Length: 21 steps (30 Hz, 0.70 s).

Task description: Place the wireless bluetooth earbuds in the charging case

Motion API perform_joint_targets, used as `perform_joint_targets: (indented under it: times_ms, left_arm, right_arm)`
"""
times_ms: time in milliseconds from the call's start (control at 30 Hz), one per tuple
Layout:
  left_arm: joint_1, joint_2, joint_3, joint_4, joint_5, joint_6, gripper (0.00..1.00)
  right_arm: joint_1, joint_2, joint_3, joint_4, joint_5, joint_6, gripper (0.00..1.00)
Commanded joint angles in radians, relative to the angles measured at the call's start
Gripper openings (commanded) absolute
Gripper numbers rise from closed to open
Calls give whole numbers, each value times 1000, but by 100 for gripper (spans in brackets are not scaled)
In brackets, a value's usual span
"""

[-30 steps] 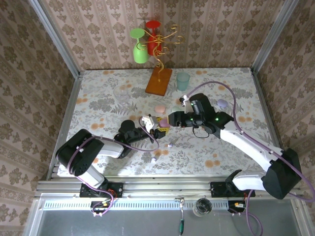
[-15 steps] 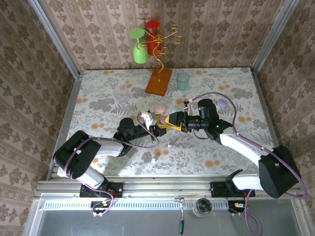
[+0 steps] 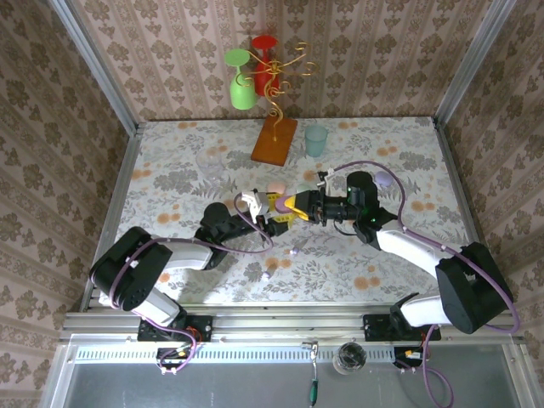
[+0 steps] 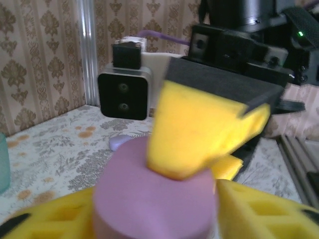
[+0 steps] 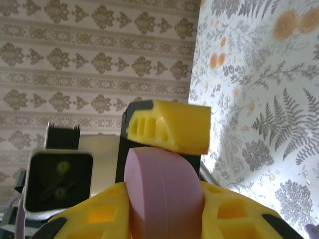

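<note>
Floral-clothed table (image 3: pixel 170 170) with two arms meeting above its middle. At the far edge stand a wire rack on a wooden base (image 3: pixel 274 141), hung with a green and a red cup, and beside it a teal cup (image 3: pixel 315 140).

The right claw (image 5: pixel 163 199) is pinching a purple charging case (image 5: pixel 159 174), a yellow finger pressed against each side. The left claw (image 4: pixel 154 209) flanks the same case from the opposite direction. It cannot be told whether its fingers press on the case or stand just clear of it.

A pink case (image 3: pixel 276 187) lies on the table just beyond the claws. A lavender case (image 3: pixel 384 179) lies beyond the right arm.

The wireless bluetooth earbuds are on the table nearer the bases, apart from every case: one earbud (image 3: pixel 295 251) lies below the claws, another earbud (image 3: pixel 265 276) nearer the front edge.
</note>
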Motion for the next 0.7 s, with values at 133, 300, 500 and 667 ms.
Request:
perform_joint_targets:
  times_ms: [133, 300, 500, 667]
  left_arm:
    - [12, -67, -64, -114, -18, 114, 84]
    - [3, -171, -78, -414, -75, 264, 98]
    - [-16, -230, -67, -604, -112, 360, 100]
    - [-16, -219, -68, -595, -108, 361, 100]
  right_arm:
    - [-76, 29, -34, -105, 124, -125, 14]
    - [-102, 182, -35, -129, 165, -198, 14]
    - [-102, 334, -36, -105, 225, -215, 17]
    - [-103, 371, -30, -160, 276, -249, 25]
